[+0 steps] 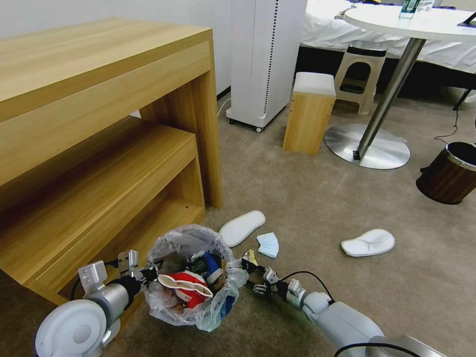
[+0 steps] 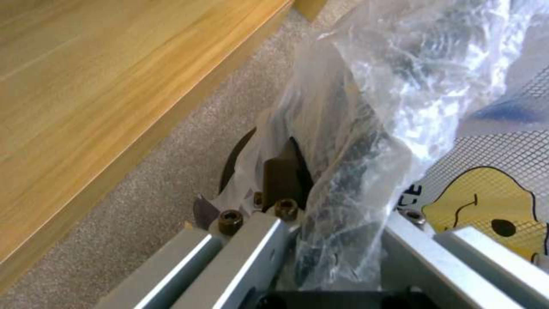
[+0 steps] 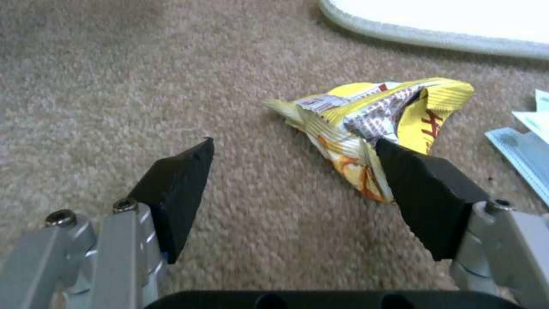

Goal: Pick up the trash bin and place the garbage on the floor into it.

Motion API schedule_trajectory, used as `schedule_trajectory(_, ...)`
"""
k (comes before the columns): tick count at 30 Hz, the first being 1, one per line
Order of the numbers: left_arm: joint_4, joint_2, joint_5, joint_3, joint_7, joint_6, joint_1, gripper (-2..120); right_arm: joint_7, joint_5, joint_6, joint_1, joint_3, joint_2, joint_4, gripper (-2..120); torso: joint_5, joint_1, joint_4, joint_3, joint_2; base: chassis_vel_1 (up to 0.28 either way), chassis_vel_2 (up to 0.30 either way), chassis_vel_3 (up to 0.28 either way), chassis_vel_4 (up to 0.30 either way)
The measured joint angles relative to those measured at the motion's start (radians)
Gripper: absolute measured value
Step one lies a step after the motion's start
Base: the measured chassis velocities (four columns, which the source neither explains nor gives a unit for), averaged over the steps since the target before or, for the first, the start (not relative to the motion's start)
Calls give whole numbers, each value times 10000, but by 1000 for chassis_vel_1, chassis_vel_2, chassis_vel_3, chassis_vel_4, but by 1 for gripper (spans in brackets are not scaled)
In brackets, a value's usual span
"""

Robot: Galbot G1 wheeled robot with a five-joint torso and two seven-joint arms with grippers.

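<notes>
Two grippers at work, both low by the bin (image 1: 191, 277). Left gripper (image 1: 146, 273) has its fingers clamped on the bin's rim through the clear liner (image 2: 366, 141); in the left wrist view the crinkled plastic is bunched between the fingers. Bin sits just off the corner of the wooden shelf unit (image 1: 99, 163), over the carpet (image 1: 322, 208) (whether it rests on the floor or is held just clear, cannot tell). Judged reason for the hold: keeps the mouth up and close to the litter, so each piece needs only a short carry.

Inside the bin: a red-white bowl (image 1: 186, 286) on top, darker packets behind it.

Right gripper (image 1: 252, 270) is on the bin's far side from the shelf unit, down at carpet level, fingers (image 3: 177, 193) spread wide. A yellow wrapper (image 3: 372, 124) lies crumpled just ahead, near one finger but not yet between them. Probably set open like this to straddle the wrapper before closing; it looks a little off-centre toward that finger.

Beyond the wrapper from the bin: a blue mask (image 1: 268, 244) and a white slipper (image 1: 242, 227), almost touching. Second slipper (image 1: 368, 242) well apart, farther from the bin. All still on the floor.
</notes>
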Motion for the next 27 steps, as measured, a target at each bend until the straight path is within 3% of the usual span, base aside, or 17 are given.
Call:
schedule_trajectory(3, 22, -40, 34, 3, 9, -8, -1, 0, 53, -23, -3, 1, 5, 12, 14, 74, -1, 0, 0, 0, 0, 0, 0, 0, 0)
schedule_trajectory(5, 34, -53, 60, -16, 39, -22, 21, 0, 84, -50, -7, -8, 39, 26, 39, 63, 0, 0, 0, 0, 0, 0, 0, 0, 0)
schedule_trajectory(9, 57, -70, 155, -50, 86, -52, 61, 0, 93, -77, -5, -42, 73, 7, 97, 52, 0, -1, 0, 0, 0, 0, 0, 0, 0)
schedule_trajectory(15, 129, -111, 243, -47, 123, -64, 65, 0, 180, -80, 19, -67, 94, -58, 260, 44, 0, 0, 0, 0, 0, 0, 0, 0, 0)
schedule_trajectory(20, 109, -144, 274, -34, 134, -77, 104, 0, 359, -44, -43, -91, 128, -151, 448, 57, -1, 0, 0, 0, 0, 0, 0, 0, 0)
schedule_trajectory(25, 74, -160, 304, -33, 138, -81, 133, 0, 365, -50, -34, -102, 176, -178, 516, 59, 0, 0, 0, 0, 0, 0, 0, 0, 0)
schedule_trajectory(27, 74, -170, 321, -35, 138, -81, 134, 0, 367, -39, -56, -168, 188, -272, 688, 67, 0, 0, 0, 0, 0, 0, 0, 0, 0)
